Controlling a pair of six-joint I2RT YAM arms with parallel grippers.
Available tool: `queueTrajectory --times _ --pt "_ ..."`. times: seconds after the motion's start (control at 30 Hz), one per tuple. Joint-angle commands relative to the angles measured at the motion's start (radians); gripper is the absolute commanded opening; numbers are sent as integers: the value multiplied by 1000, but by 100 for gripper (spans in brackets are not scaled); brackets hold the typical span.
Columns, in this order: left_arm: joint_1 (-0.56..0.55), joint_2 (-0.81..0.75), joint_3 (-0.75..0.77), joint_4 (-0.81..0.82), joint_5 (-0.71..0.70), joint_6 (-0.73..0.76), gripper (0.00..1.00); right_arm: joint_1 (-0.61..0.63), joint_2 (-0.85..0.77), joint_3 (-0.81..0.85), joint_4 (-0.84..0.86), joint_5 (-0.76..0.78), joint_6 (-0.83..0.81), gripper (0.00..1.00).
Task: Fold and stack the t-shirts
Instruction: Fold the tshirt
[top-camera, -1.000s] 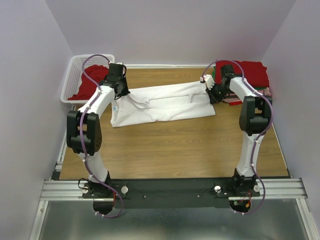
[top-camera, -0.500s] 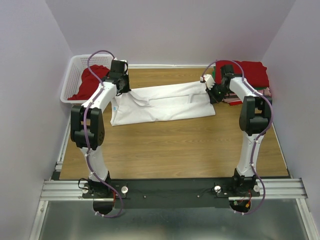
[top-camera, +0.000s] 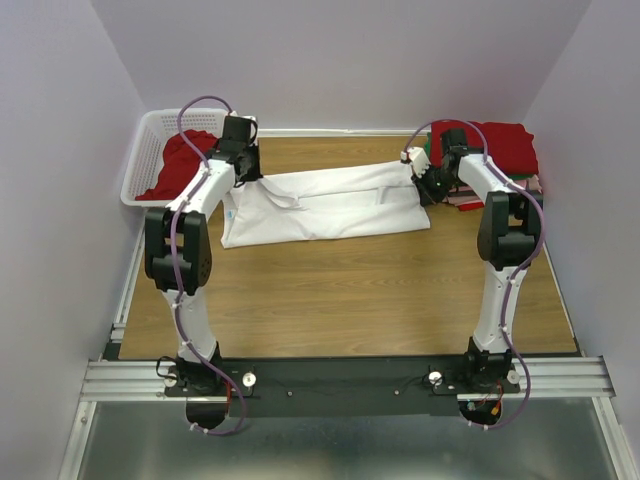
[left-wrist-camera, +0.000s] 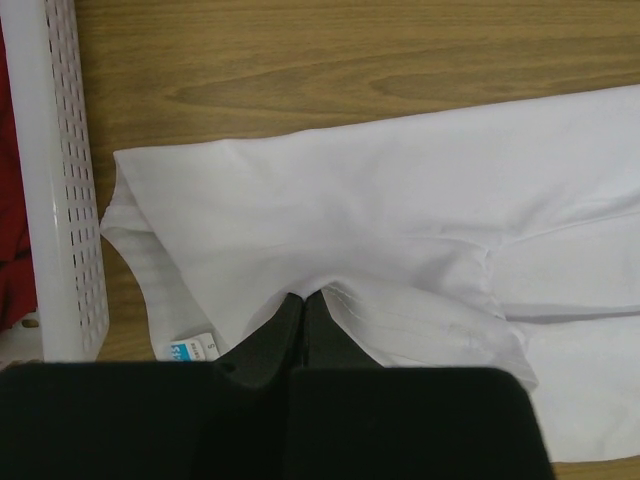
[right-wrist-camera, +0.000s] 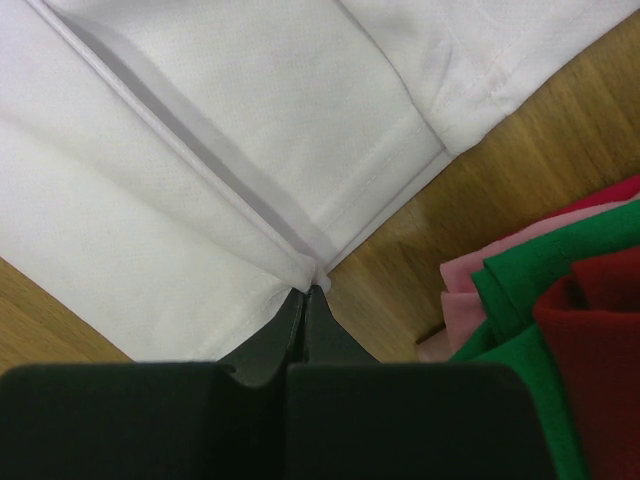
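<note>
A white t-shirt (top-camera: 325, 205) lies stretched across the far half of the table, folded lengthwise. My left gripper (top-camera: 245, 180) (left-wrist-camera: 303, 296) is shut on a pinch of its cloth near the collar, beside the small blue neck label (left-wrist-camera: 190, 349). At the shirt's other end, my right gripper (top-camera: 418, 182) (right-wrist-camera: 306, 290) is shut on the hem of the white t-shirt (right-wrist-camera: 200, 170). A stack of folded red, green and pink t-shirts (top-camera: 500, 150) (right-wrist-camera: 540, 300) sits at the far right, just beyond the right gripper.
A white lattice basket (top-camera: 150, 150) (left-wrist-camera: 65, 180) stands at the far left with red cloth (top-camera: 178, 165) inside, close to the left gripper. Bare wooden tabletop (top-camera: 350, 290) stretches between the shirt and the arm bases.
The left gripper has carried its end of the white shirt a little away from the bases and the arm has straightened. The right arm has held still.
</note>
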Motion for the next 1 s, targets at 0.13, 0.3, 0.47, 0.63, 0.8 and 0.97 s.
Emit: queueTrajectory --times 0.13,0.3,0.47,0.63,0.8,0.97 --pt "7 66 75 -22 1 25 0 4 21 29 22 22 24 3" --pt "7 113 100 -24 -13 22 0 5 23 27 28 22 28 5" --pt "20 167 152 -31 3 -3 39 9 23 27 43 25 48 14" --pt "20 192 319 -85 24 -17 48 24 -14 -6 114 62 104 37" --pt "20 31 321 -58 44 5 52 35 -84 -57 177 100 182 49" --pt "23 -351 2 111 24 22 68 41 -181 -98 194 99 219 50"
